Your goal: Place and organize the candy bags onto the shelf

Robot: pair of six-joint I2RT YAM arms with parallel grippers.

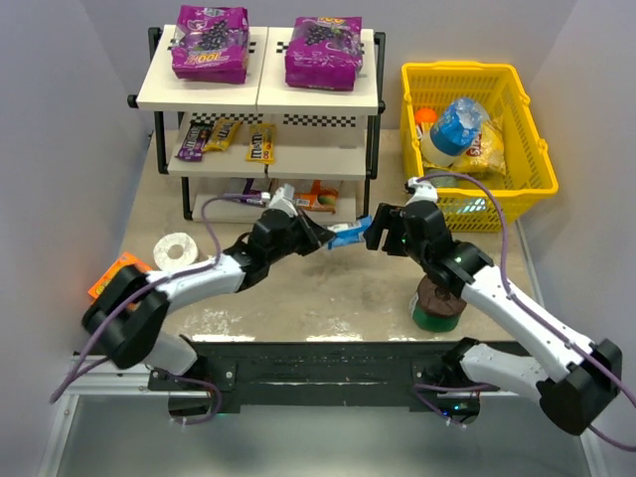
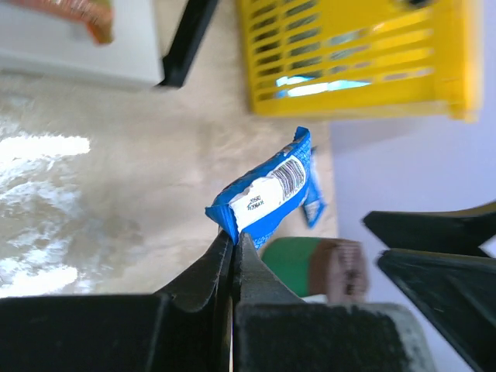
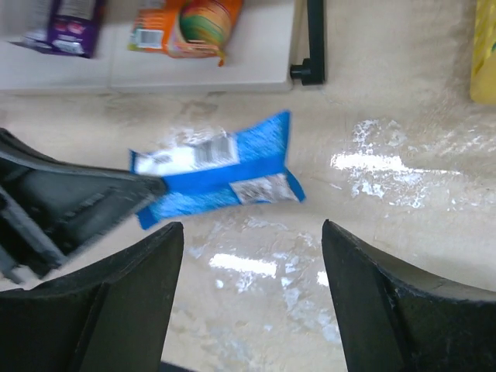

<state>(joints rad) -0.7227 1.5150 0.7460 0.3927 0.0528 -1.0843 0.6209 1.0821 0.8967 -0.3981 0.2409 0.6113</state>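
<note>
My left gripper [image 1: 323, 238] is shut on one end of a small blue candy bag [image 1: 350, 234] and holds it above the table in front of the shelf [image 1: 260, 99]. In the left wrist view the blue bag [image 2: 267, 194] sticks up from my closed left gripper [image 2: 232, 240]. My right gripper [image 1: 376, 234] is open and empty, just right of the bag; in the right wrist view the bag [image 3: 217, 178] hangs beyond my right gripper [image 3: 252, 236]. Two large purple bags [image 1: 211, 42] [image 1: 324, 52] lie on the top board. Smaller packets [image 1: 224, 134] lie on the middle board.
A yellow basket [image 1: 517, 159] with a yellow bag and blue-capped bottle [image 1: 459, 127] stands at the right. A green and brown can [image 1: 437, 303] stands under the right arm. A white tape roll [image 1: 179, 250] and a flat orange box [image 1: 111, 273] lie at the left.
</note>
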